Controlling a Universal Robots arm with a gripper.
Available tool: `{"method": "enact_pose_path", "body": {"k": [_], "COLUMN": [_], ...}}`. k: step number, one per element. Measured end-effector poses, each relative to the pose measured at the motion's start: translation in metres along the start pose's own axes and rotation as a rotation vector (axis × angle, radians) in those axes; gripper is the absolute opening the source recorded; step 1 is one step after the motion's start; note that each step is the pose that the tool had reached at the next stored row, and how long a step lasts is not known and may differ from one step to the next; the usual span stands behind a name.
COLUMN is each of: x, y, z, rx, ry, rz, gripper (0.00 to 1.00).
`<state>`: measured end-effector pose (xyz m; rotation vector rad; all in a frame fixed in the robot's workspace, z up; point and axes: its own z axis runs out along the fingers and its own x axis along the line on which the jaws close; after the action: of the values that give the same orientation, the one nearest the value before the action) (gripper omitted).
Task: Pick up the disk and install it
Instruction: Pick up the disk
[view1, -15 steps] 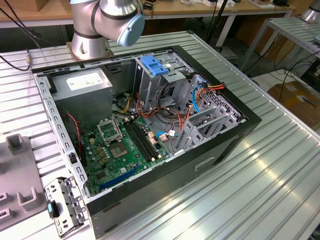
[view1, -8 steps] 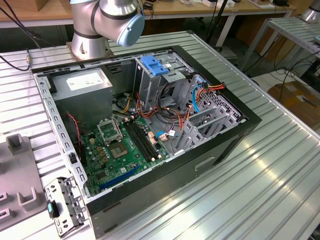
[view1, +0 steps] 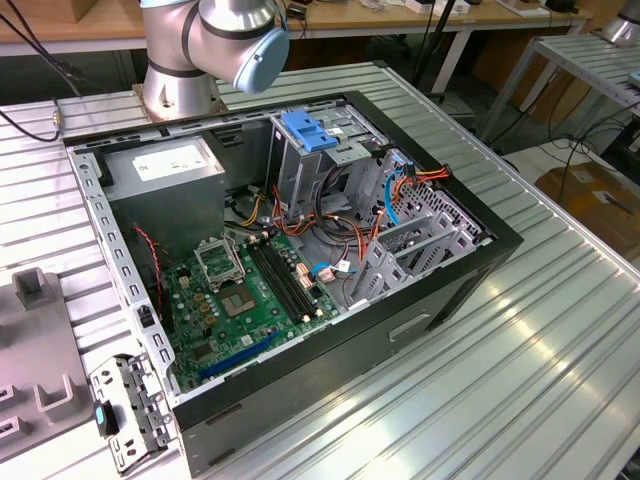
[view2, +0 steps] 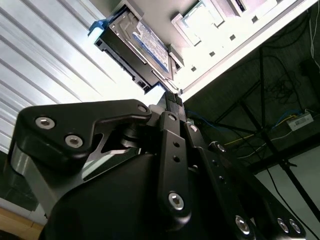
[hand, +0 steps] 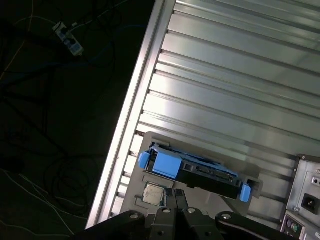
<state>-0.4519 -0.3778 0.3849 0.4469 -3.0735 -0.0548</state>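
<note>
The disk (hand: 200, 170) is a dark flat drive with blue side rails. It stands on edge in a grey holder (hand: 142, 175) on the ribbed metal table. In the second wrist view the disk (view2: 145, 47) shows its white label with a blue band. My gripper (hand: 175, 194) hangs just short of the disk's edge, apart from it, and its two black fingers (view2: 172, 102) are pressed together with nothing between them. The open computer case (view1: 480, 270) lies on the table in the exterior view.
Inside the case a metal drive cage with a blue tab (view1: 305, 130) stands among cables, beside a grey power supply box (view1: 165, 165) and the green motherboard (view1: 250, 290). The table edge (hand: 130, 115) runs close to the holder, with dark floor and cables beyond. Grey fixtures (view1: 40, 380) sit at the exterior view's left.
</note>
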Motion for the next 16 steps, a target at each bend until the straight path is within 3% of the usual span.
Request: {"method": "enact_pose_path", "body": {"k": [9,16], "x": [0.0002,0.0002], "y": [0.0000,0.0001], "z": [0.0000,0.0000], "rx": [0.0004,0.0028], "ry": [0.0006,0.0038], "rz": [-0.012,-0.094], "gripper": [0.11,0.11]}}
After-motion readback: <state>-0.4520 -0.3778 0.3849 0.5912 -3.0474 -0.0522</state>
